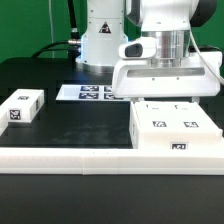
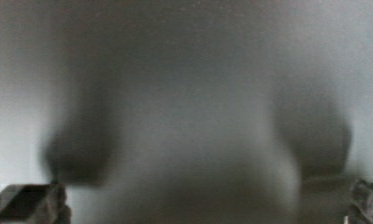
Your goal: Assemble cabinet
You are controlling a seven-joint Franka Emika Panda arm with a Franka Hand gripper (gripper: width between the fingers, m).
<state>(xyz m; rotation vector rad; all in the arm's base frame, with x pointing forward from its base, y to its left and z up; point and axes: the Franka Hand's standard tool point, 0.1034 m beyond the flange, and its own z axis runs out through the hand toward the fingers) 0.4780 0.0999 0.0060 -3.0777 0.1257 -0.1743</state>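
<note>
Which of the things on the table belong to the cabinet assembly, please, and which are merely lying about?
For the job:
- cabinet body, the large tagged white box
- small white panel, lying apart towards the exterior view's left

Not part of it:
- marker board
- L-shaped rail

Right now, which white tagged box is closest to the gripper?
The large white plastic cabinet body, right in front of the gripper; the small white block lies at the exterior view's left.
</note>
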